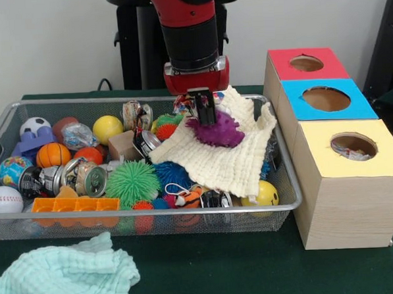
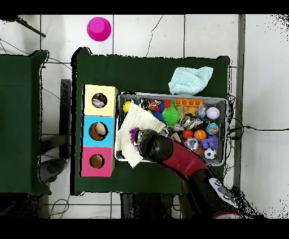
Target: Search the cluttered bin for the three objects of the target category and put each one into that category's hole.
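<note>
Your gripper (image 1: 203, 114) grasps a purple spiky ball (image 1: 217, 131) on the cloth (image 1: 217, 159); a film wad (image 1: 77, 135) lies far left.

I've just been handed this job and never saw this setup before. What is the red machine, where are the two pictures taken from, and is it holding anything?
The red and black machine is a robot arm; its gripper sits low over the wire basket. One picture looks across the table at the robot, the other straight down from above. The basket holds balls, crushed cans, toys and a cream cloth. The gripper is touching a purple spiky ball lying on that cloth; whether it grips it is unclear. Beside the basket stand three wooden boxes with holes; something already lies in the yellow box's hole. A pale green cloth lies on the table.
</note>
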